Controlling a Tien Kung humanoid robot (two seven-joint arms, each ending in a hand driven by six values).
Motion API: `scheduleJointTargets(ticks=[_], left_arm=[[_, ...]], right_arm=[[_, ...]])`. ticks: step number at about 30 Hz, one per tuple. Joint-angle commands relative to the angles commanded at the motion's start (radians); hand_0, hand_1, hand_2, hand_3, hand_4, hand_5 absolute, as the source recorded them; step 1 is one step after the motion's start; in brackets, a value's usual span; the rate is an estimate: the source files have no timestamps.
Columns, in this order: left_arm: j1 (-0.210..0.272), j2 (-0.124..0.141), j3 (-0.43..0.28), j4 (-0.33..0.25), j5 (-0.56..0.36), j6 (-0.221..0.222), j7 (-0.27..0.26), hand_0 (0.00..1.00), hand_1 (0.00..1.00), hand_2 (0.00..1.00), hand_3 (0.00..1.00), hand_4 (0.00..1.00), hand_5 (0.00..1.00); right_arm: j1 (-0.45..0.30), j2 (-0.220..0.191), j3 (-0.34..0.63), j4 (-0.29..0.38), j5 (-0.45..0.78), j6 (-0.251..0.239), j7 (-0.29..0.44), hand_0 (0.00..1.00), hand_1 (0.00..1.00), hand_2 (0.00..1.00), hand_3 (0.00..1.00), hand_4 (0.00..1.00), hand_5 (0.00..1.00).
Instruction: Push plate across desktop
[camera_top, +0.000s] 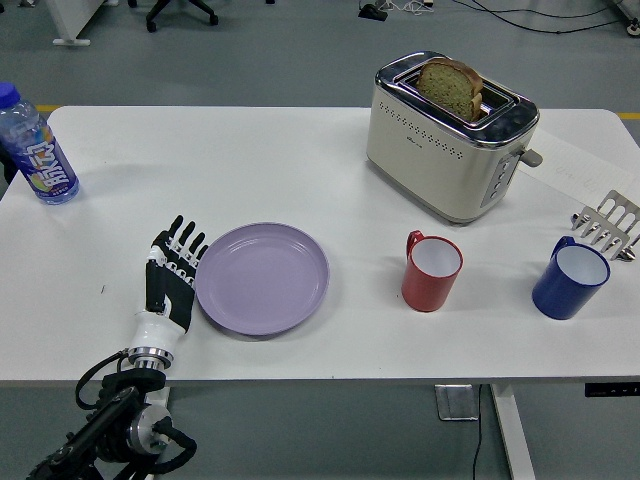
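A lilac plate (262, 277) lies flat on the white table (300, 170), left of centre. My left hand (172, 272) stands on the table with its fingers straight and spread, its side against the plate's left rim. It holds nothing. The right arm does not show.
A red mug (431, 271) stands right of the plate, a blue mug (570, 280) further right. A cream toaster (450, 137) with a bread slice (451, 86) is at the back. A water bottle (36, 148) stands far left. A metal rack (608, 224) is at the right edge.
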Motion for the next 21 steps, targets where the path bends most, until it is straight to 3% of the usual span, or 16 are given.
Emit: scheduleJointTargets(ticks=[21], left_arm=[[-0.014,0.000,0.119,-0.015,-0.039,-0.014,-0.001,0.906,0.925,0.961,0.963,0.474,0.998]], right_arm=[[-0.008,0.000,0.006,0.000,-0.006,-0.001,-0.004,0.603,0.546,0.649,0.610,0.145,0.349]])
